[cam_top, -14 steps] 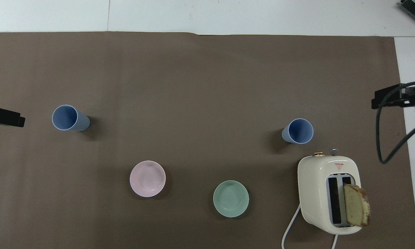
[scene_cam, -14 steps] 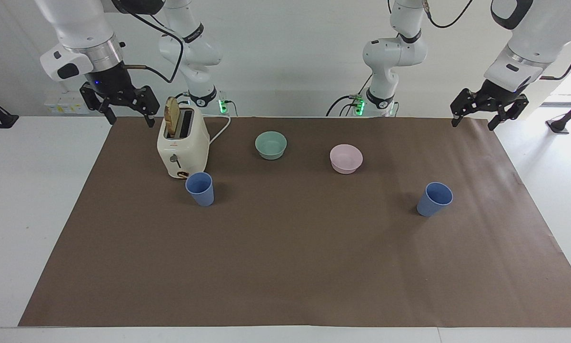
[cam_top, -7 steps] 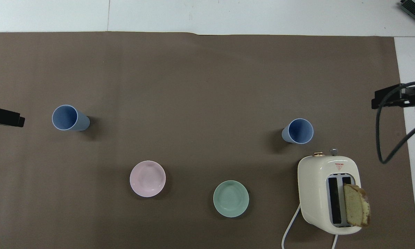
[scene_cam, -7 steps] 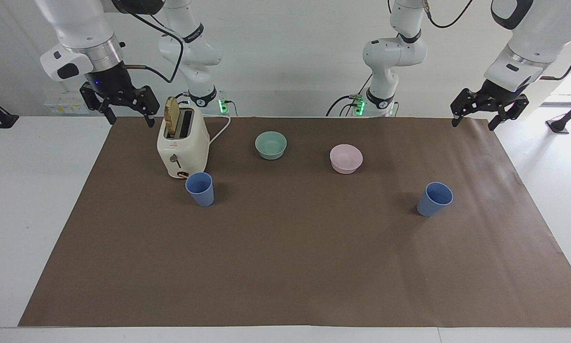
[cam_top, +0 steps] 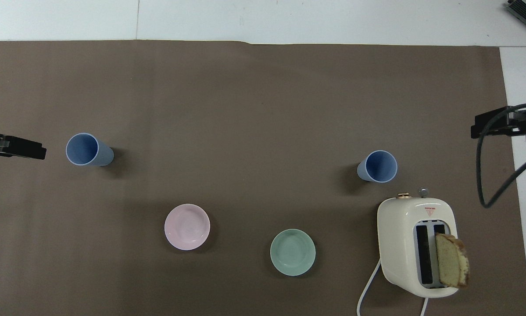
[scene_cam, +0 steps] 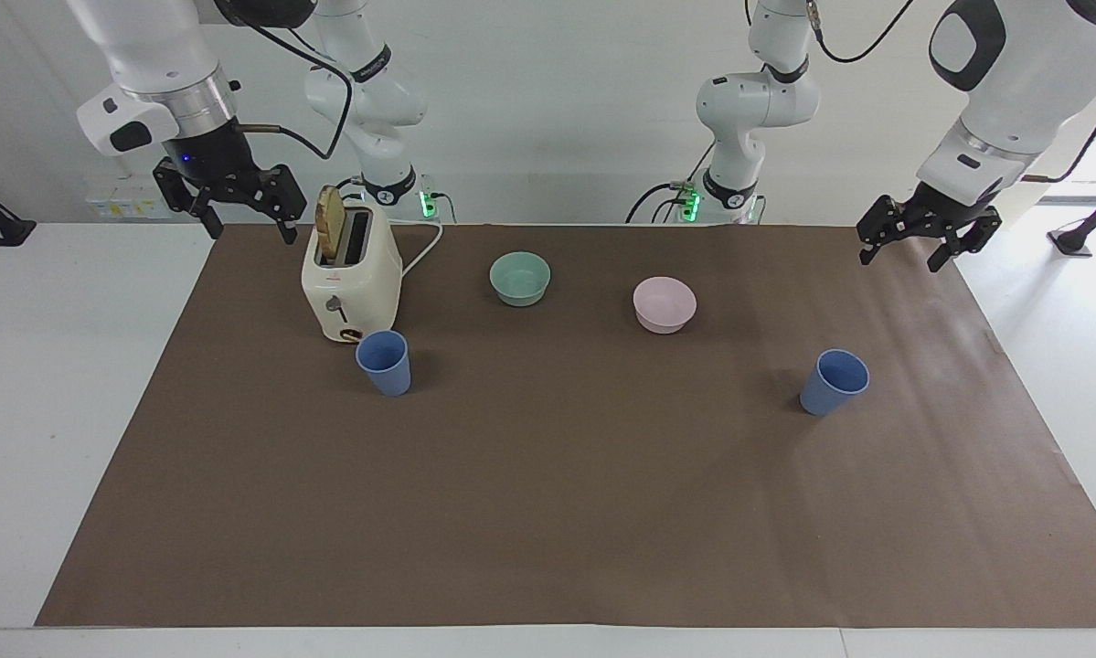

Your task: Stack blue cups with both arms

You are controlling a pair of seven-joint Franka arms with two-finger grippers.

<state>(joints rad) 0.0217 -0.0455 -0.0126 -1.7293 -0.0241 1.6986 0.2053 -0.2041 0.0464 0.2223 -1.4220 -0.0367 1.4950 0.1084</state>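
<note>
Both the left gripper (scene_cam: 909, 246) and the right gripper (scene_cam: 235, 216) are seen with jaws spread wide, nothing grasped; overhead, both are cut off.

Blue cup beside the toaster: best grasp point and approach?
Pinch the rim of the blue cup from straight above, one finger inside the open mouth. It stands upright and its walls taper downward, so a side grip may slip; the toaster crowds the side nearer the robots.

Two blue cups (cam_top: 84, 149) (cam_top: 379, 166) upright, well apart on brown mat (cam_top: 254, 109).
</note>
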